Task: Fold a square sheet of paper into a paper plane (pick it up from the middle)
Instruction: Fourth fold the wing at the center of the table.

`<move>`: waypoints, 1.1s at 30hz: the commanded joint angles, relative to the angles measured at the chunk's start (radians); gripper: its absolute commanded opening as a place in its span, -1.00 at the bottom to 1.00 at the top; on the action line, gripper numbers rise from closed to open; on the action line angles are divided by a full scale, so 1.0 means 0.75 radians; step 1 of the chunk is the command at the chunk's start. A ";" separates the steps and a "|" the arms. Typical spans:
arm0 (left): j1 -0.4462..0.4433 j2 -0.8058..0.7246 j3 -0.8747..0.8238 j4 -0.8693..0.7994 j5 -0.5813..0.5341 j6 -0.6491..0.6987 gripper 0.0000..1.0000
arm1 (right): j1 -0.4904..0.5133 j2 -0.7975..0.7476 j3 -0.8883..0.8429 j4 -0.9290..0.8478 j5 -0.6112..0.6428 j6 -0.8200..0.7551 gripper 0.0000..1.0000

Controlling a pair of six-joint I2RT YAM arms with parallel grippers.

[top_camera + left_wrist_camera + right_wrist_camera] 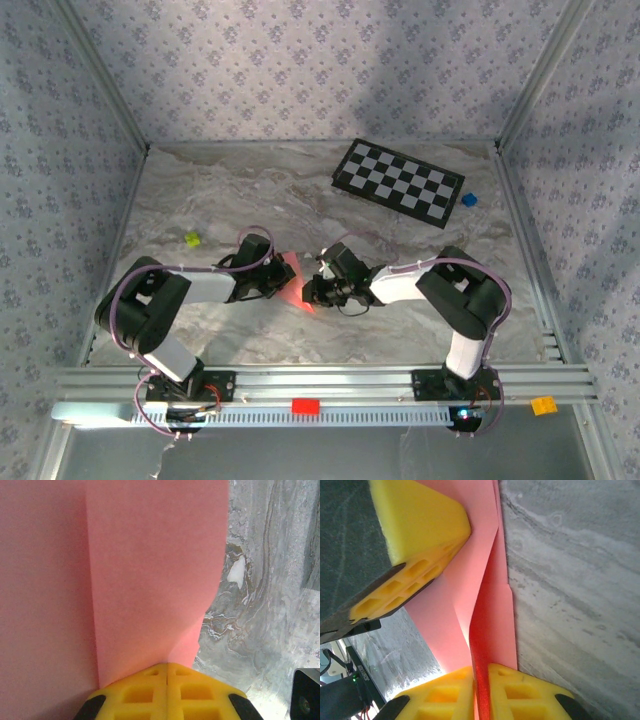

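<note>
The square sheet of paper point(291, 272), pink-red and folded into flaps, is held between both arms at the table's middle. My left gripper point(277, 281) is shut on it. In the left wrist view its yellow fingertips point(150, 680) meet at the gripper point(166, 666), and the paper point(125, 580) fans out ahead with a straight crease. My right gripper point(311, 291) is closing on the other side. In the right wrist view a red fold of the paper point(487, 605) runs down into the narrow gap of the gripper point(481, 675). The left gripper's yellow finger point(415, 530) shows at upper left.
A black-and-white checkered board point(398, 180) lies at the back right with a small blue block point(468, 199) beside it. A yellow-green block point(192, 239) sits at the left. A red block point(305, 406) and an orange block point(543, 405) rest on the front rail.
</note>
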 commanded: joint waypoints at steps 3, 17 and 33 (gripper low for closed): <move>0.009 -0.001 -0.039 -0.078 -0.022 0.031 -1.00 | 0.002 0.024 -0.075 -0.147 -0.017 -0.019 -0.77; 0.009 -0.001 -0.056 -0.061 -0.024 0.025 -1.00 | -0.001 -0.026 -0.070 -0.220 -0.063 -0.060 -0.73; 0.009 -0.003 -0.066 -0.054 -0.026 0.021 -1.00 | -0.009 -0.081 -0.075 -0.269 -0.064 -0.096 -0.74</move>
